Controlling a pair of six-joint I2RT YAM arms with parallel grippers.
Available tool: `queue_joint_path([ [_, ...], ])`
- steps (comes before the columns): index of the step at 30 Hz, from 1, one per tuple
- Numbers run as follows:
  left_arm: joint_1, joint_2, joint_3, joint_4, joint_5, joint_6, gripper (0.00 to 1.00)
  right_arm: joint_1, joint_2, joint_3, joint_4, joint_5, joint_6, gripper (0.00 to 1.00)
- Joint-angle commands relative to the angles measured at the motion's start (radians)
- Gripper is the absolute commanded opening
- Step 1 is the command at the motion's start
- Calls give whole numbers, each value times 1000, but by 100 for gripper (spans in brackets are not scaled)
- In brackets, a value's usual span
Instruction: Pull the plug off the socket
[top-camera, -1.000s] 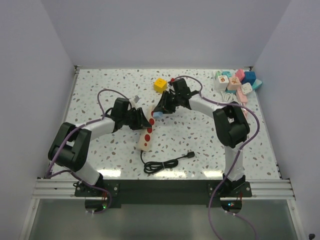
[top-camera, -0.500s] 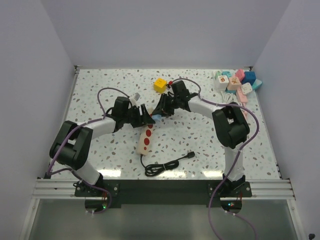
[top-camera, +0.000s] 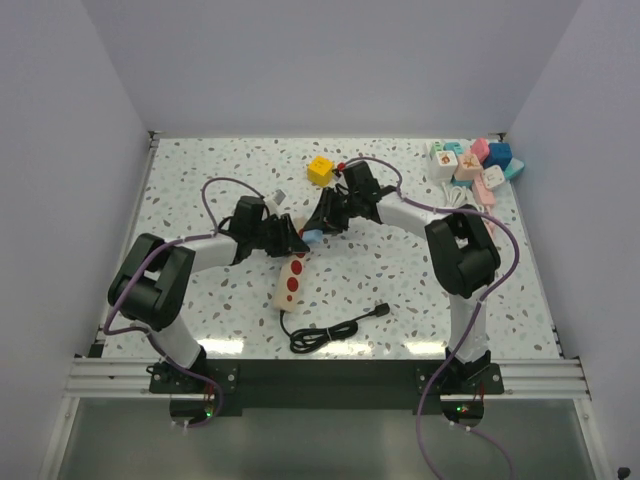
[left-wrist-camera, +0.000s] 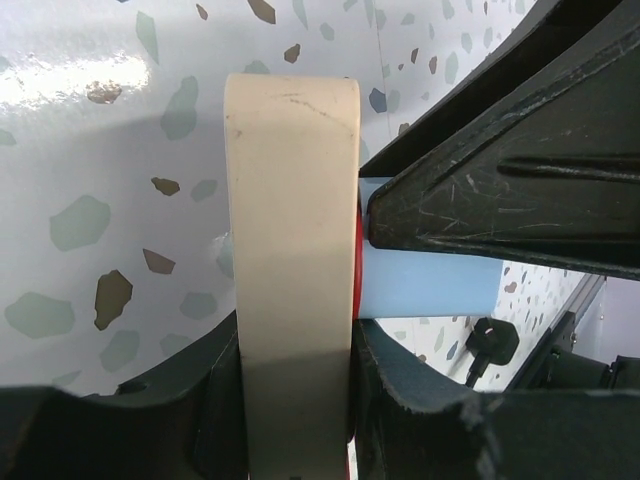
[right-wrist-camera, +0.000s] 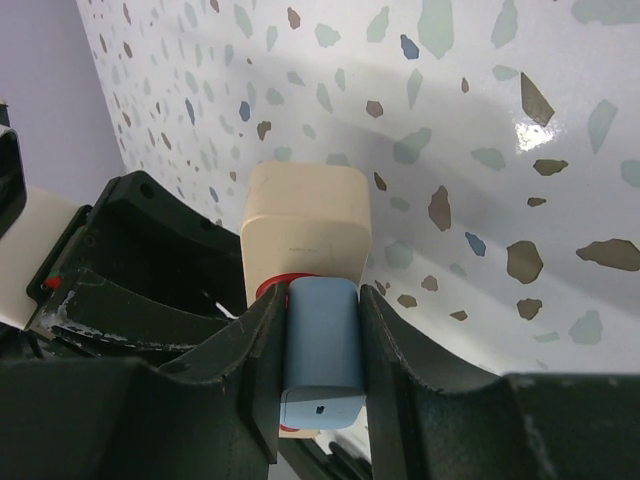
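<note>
The socket strip (left-wrist-camera: 295, 180) is clamped between the left gripper's (left-wrist-camera: 295, 360) fingers as an anchor; the blue plug (right-wrist-camera: 320, 350), pinched inside the right gripper (right-wrist-camera: 320, 305), is readied for pulling

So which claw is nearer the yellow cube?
Right. The right gripper, clamping the blue plug, is just short of the yellow cube; the left gripper grips the power strip farther off, leftward.

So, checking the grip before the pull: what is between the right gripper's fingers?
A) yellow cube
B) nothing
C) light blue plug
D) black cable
C: the right wrist view shows the right gripper closed on the light blue plug, which meets the cream socket strip.
</note>
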Motion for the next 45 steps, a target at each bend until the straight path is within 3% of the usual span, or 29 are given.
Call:
queue_joint_path([
  [1, -3, 21, 17, -38, -119, 3, 0, 3, -120, 5, 12, -98, 33, 0],
  [6, 16, 29, 19, -80, -198, -20, 0, -31, -239, -106, -22, -98, 11, 0],
  [10, 44, 28, 12, -89, -207, -26, 0, -106, -469, -277, -54, -101, -12, 0],
  [14, 53, 35, 20, -104, -210, -20, 0, -180, -597, -406, -108, -135, -29, 0],
  [18, 55, 57, 43, -101, -186, -25, 0, -180, -628, -442, -85, -132, -7, 0],
  [22, 55, 40, 81, -89, -153, -25, 0, -194, -628, -436, -111, -2, -26, 0],
  [28, 66, -8, 150, -130, -147, -2, 0, -267, -463, -411, 15, 124, 24, 0],
  [35, 116, -23, 210, -213, -124, 50, 0, -307, -149, -183, 162, 192, 94, 0],
  [42, 239, 14, 275, -308, -181, 159, 0, -312, 93, 67, 132, 271, 149, 0],
  [43, 260, 23, 290, -324, -192, 173, 0, -310, 115, 122, 118, 275, 151, 12],
  [45, 322, 61, 351, -374, -231, 213, 0, -312, 170, 178, 81, 275, 146, 25],
])
